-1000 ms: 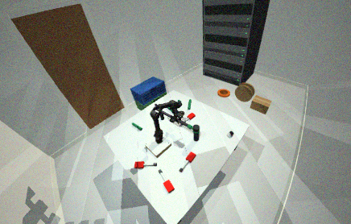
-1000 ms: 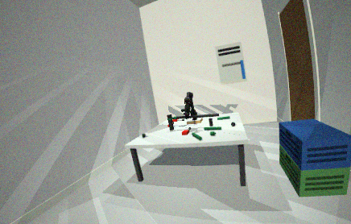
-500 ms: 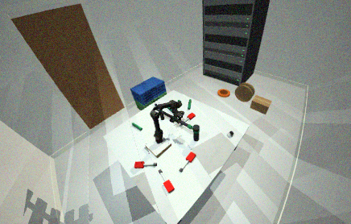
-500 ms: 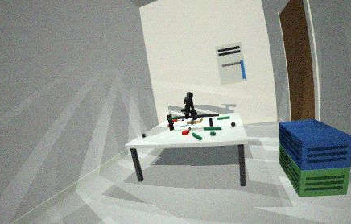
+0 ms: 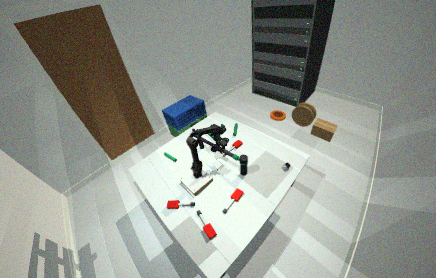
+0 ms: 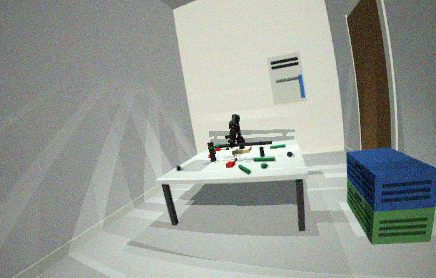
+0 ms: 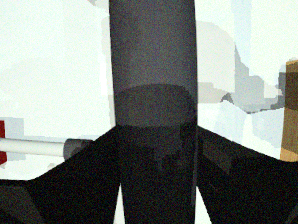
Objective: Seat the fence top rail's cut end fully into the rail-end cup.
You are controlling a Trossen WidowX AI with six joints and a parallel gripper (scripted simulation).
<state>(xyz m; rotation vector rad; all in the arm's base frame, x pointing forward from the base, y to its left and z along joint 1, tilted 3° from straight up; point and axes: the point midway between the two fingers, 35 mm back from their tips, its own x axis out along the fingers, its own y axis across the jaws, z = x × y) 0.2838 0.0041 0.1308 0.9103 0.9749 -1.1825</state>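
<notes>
The dark rail (image 5: 228,152) (image 6: 258,143) (image 7: 154,50) runs roughly level above the table. The black big post (image 5: 243,166) (image 6: 212,154) stands upright at one end of the rail. A small green piece (image 5: 236,157) (image 6: 217,147) shows where rail and post meet, high on the post; I take it for the rail-end cup. Whether the cut end is inside it is too small to tell. My gripper (image 5: 219,148) (image 7: 153,130) is shut on the rail, with a finger on each side in the wrist view. The loop cap cannot be made out.
Red-ended tools (image 5: 173,204) (image 5: 237,195) (image 5: 209,230) and green cylinders (image 5: 170,157) (image 5: 235,129) lie on the white table (image 5: 231,240). A pale, brown-edged block (image 5: 197,186) lies by the arm's base. A small dark piece (image 5: 286,166) (image 6: 178,168) lies beyond the post.
</notes>
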